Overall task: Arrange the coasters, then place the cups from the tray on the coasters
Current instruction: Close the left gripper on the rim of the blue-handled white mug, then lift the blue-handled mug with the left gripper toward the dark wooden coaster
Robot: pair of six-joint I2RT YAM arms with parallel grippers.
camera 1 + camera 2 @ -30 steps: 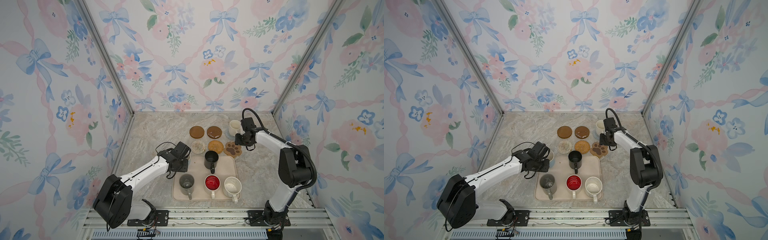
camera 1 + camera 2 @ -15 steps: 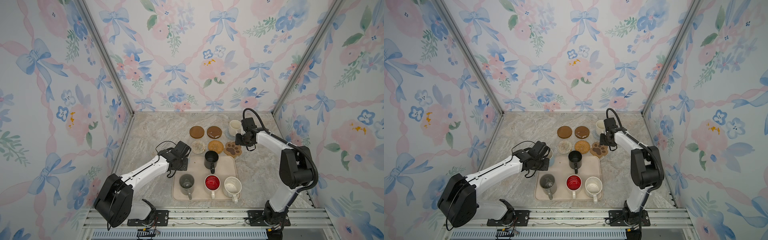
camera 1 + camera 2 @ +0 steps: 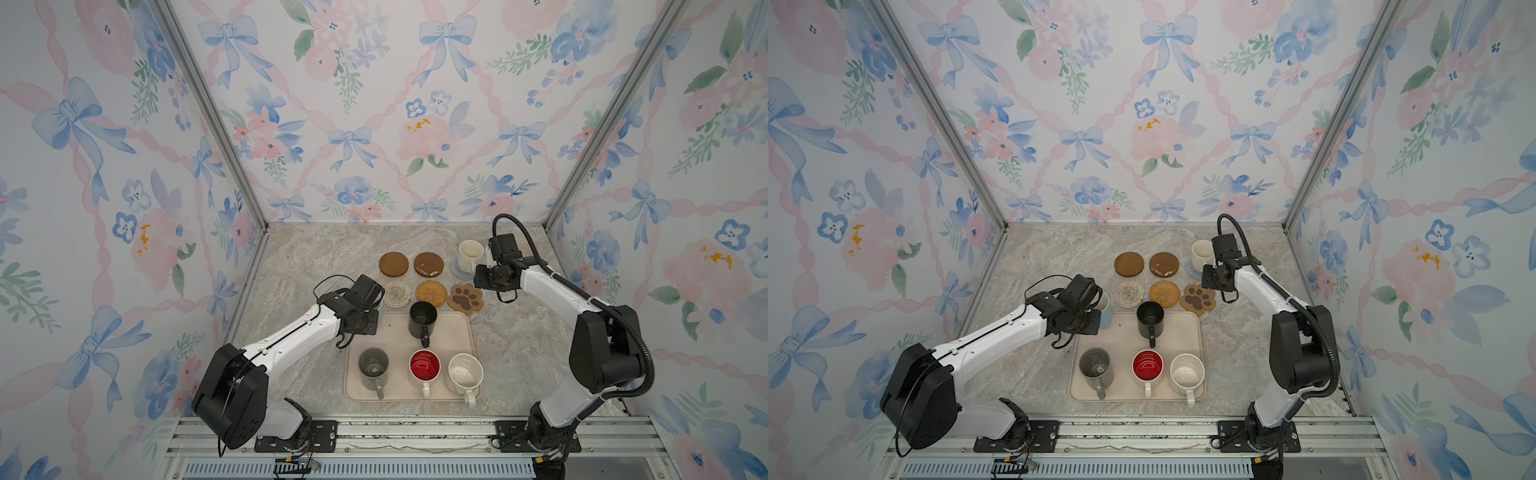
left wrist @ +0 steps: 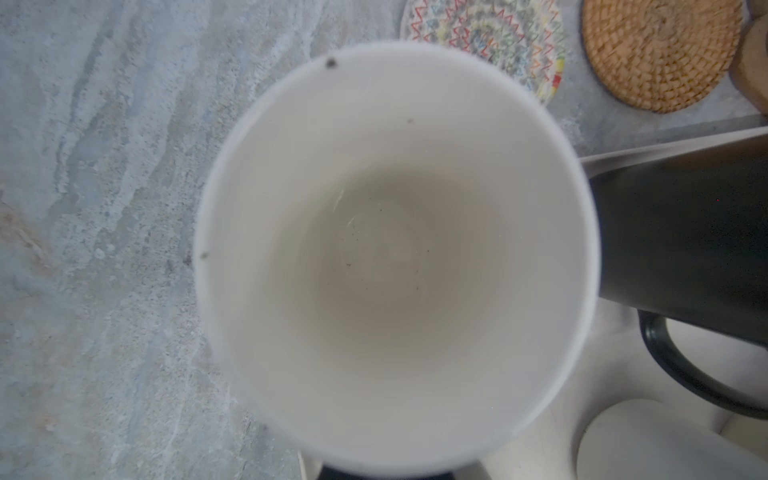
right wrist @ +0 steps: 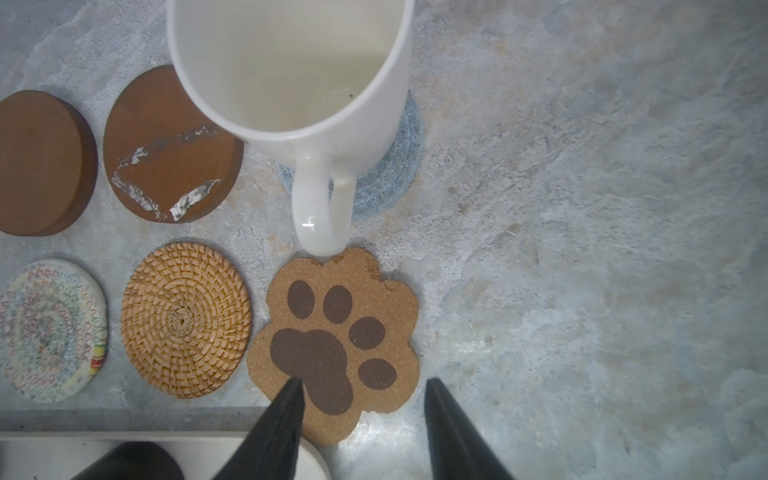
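My left gripper (image 3: 1100, 311) is shut on the light blue cup (image 3: 1106, 309) at the tray's far left corner; its white inside (image 4: 395, 249) fills the left wrist view and hides the fingers. The beige tray (image 3: 455, 330) also holds a black cup (image 3: 422, 319), a grey cup (image 3: 373, 366), a red-inside cup (image 3: 424, 365) and a speckled cup (image 3: 464, 373). The cream cup (image 5: 291, 70) stands on the grey-blue coaster (image 5: 386, 183). My right gripper (image 5: 361, 386) hangs open and empty over the paw coaster (image 5: 336, 340), apart from that cup's handle.
Four bare coasters lie in two rows behind the tray: plain brown disc (image 3: 393, 264), glossy brown disc (image 3: 428, 264), cream crochet round (image 3: 397, 293), tan rattan round (image 3: 431, 292). Marble tabletop (image 3: 316, 257) runs to the papered walls on three sides.
My left gripper's jaws have closed on the light blue cup. The right gripper has stayed near the cream cup, hardly moving.
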